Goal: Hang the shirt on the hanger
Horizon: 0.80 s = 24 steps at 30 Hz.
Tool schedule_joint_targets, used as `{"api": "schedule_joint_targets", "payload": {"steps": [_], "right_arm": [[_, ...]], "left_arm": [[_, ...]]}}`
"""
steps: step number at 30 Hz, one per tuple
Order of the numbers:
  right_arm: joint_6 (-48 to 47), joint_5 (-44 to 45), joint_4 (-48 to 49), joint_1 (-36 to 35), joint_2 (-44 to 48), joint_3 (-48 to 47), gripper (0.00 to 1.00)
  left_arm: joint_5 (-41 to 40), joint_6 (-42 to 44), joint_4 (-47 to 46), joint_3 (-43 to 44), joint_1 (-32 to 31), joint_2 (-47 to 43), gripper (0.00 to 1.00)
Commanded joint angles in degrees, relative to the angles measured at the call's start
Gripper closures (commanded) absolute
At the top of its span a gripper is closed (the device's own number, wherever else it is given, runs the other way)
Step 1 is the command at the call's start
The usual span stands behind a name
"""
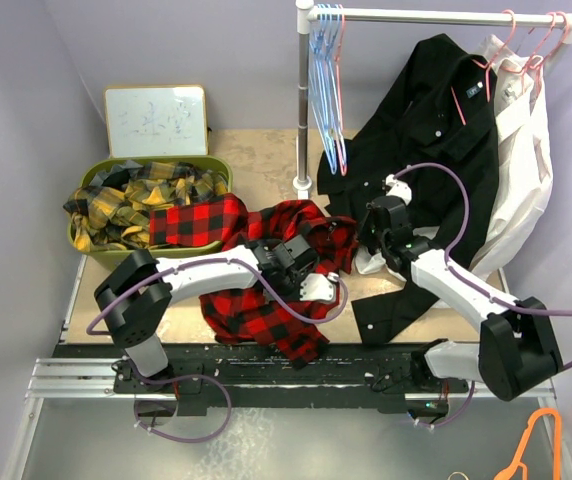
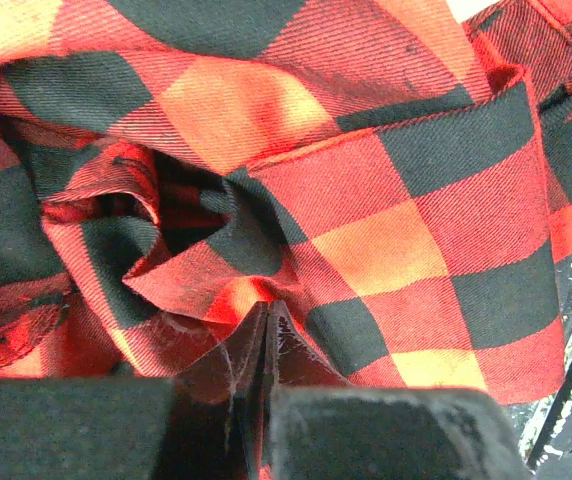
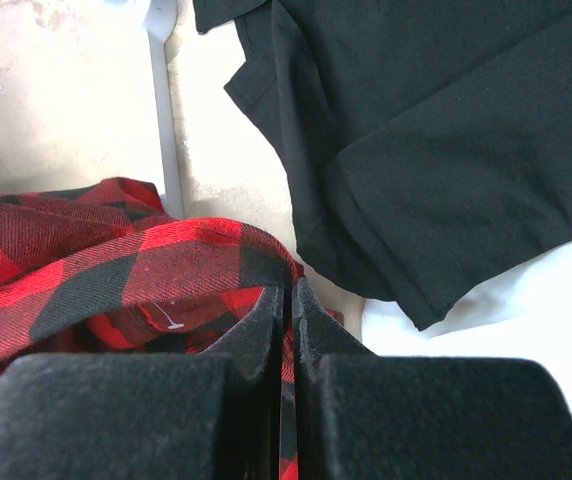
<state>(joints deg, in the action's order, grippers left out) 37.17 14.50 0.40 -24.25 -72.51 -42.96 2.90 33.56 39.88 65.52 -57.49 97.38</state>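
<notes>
Left gripper (image 2: pixel 266 318) pinched shut on a fold of the shirt (image 2: pixel 396 230) | right gripper (image 3: pixel 289 298) closed, tips at the shirt's edge beside the black shirt (image 3: pixel 446 130) | shirt crumpled on the table (image 1: pixel 261 150) between both arms

Bare table (image 1: pixel 266 155) upper centre, between green bin (image 1: pixel 222 168) and rack pole (image 1: pixel 304 110): open passage. Shirt (image 1: pixel 256 310) heap blocks centre. Black shirt (image 1: pixel 436 150) drapes across right side. Blue hangers (image 1: pixel 328 90) crowd pole. Narrow tan strip lower centre, between both garments.
</notes>
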Motion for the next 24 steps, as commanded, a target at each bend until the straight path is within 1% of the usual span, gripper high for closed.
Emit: {"api": "schedule_joint_targets", "payload": {"steps": [1,6,9,11,13,14,15,17,18,19,20,21,24], "right_arm": [[0.83,-0.79,2.41,0.26,-0.61,0.03,1.00],[0.54,-0.54,2.24,0.28,-0.45,0.12,1.00],[0.43,-0.28,2.18,0.28,-0.35,0.26,1.00],[0.45,-0.26,2.23,0.26,-0.27,0.42,1.00],[0.39,-0.18,2.32,0.27,-0.35,0.48,1.00],[0.41,-0.18,2.36,0.27,-0.50,0.45,1.00],[0.47,-0.18,2.40,0.30,-0.59,0.38,1.00],[0.47,-0.26,2.41,0.26,-0.77,0.21,1.00],[0.50,-0.41,2.45,0.26,-0.79,0.18,1.00],[0.47,-0.44,2.48,0.26,-0.87,0.16,1.00],[0.57,-0.52,2.49,0.26,-0.88,0.14,1.00],[0.61,-0.48,2.50,0.30,-0.88,0.12,1.00],[0.87,-0.52,2.50,0.30,-0.97,0.22,1.00]], "left_arm": [[-0.09,0.49,-1.20,-1.19,0.18,-0.53,1.00],[1.04,1.75,-0.87,-1.31,1.46,-4.55,1.00],[1.41,2.71,-0.13,-1.06,3.77,-6.42,1.00],[4.31,3.14,1.90,0.02,6.05,-6.95,1.00],[7.45,3.18,5.51,1.61,6.88,-6.42,0.99],[9.35,3.18,7.02,2.13,6.78,-6.12,0.91],[10.79,3.18,8.67,2.69,5.99,-5.86,0.76],[12.83,2.99,10.71,3.27,3.95,-5.73,0.42],[13.00,2.76,11.07,3.18,2.45,-6.05,0.35],[12.87,2.53,10.68,2.95,1.13,-6.44,0.25],[12.88,2.26,10.13,2.81,-0.02,-7.01,0.03],[13.11,2.07,9.68,2.83,-0.91,-7.44,0.00],[13.78,2.11,9.26,4.12,-2.22,-6.08,0.01]]}}
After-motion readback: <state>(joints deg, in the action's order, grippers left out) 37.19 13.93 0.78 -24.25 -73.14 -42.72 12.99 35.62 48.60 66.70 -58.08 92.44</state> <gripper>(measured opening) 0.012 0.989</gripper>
